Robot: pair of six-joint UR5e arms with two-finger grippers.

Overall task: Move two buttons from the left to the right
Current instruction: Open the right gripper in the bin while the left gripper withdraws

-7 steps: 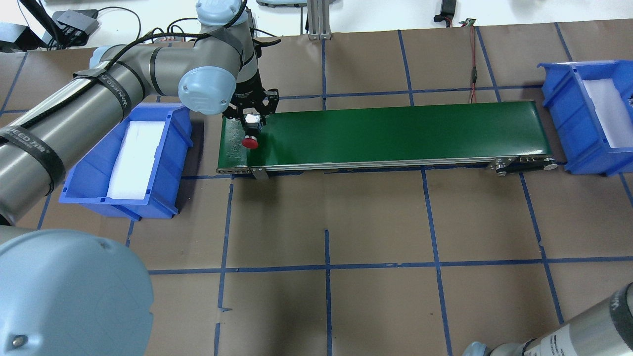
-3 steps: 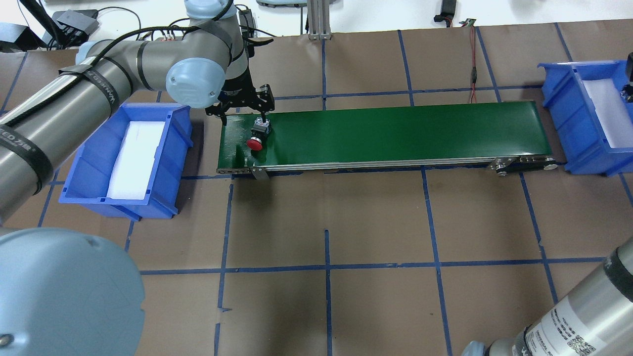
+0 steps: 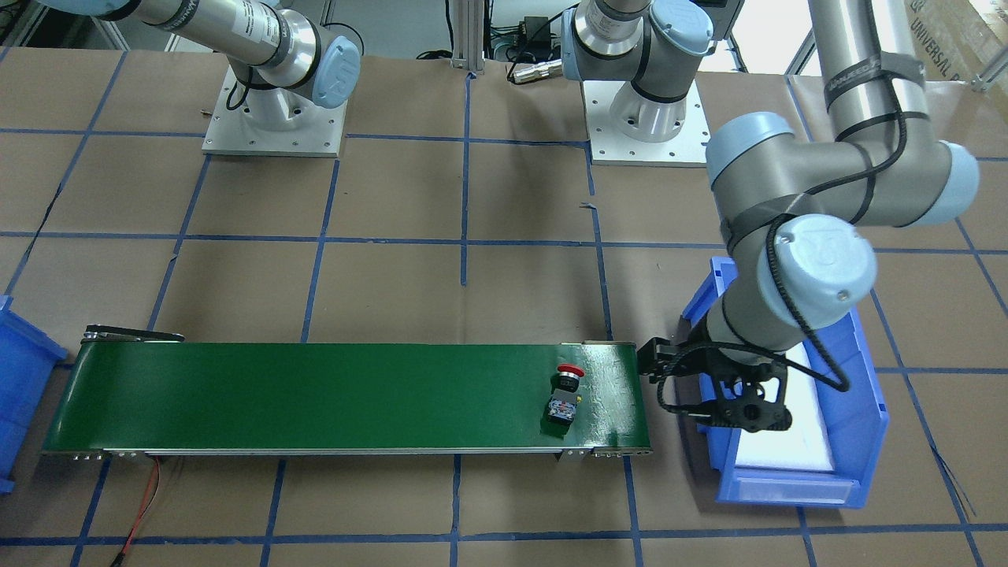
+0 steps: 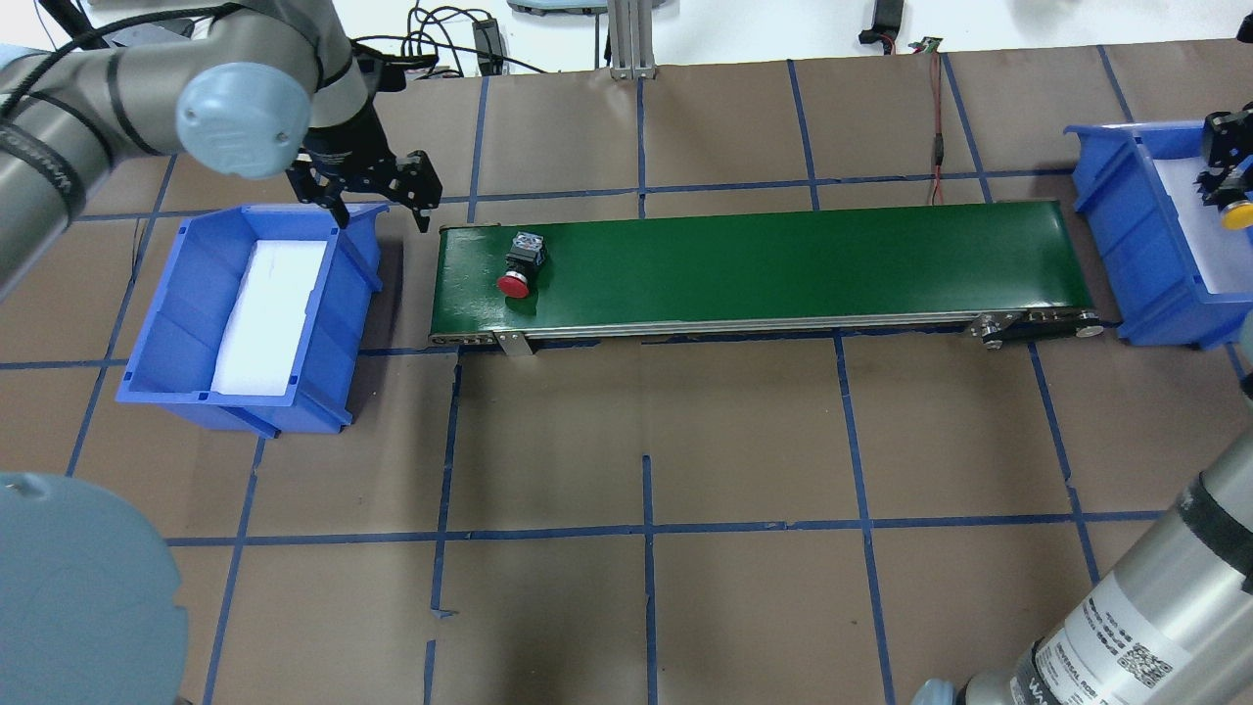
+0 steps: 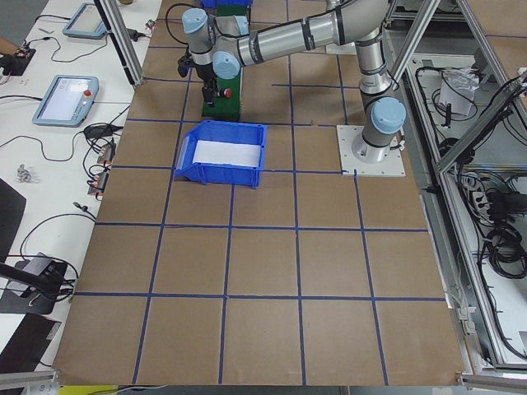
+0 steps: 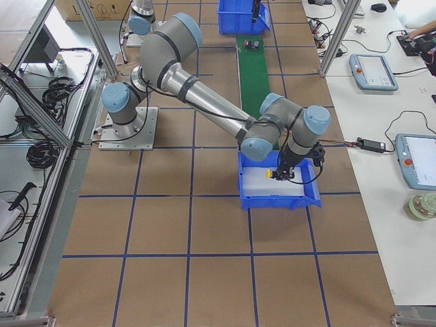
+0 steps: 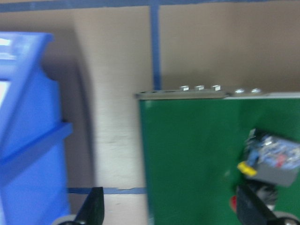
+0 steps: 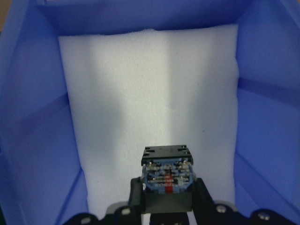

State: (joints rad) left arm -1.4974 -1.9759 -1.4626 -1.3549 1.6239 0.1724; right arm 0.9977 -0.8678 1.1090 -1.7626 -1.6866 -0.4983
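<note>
Overhead exterior view: the red button lies on the green belt, near its left end.
My right gripper pinches the yellow button over the white foam in the right bin. If I drop it from too high, it could bounce out. The bin walls are close. My left gripper hangs open between the left bin and the belt, with free room.

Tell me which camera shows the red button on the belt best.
Overhead exterior: the red button lies unobstructed on the green belt, cap and block both clear. Front-facing shows it similarly; left wrist blurs and crops it; side views show it tiny at best; right wrist misses it.
</note>
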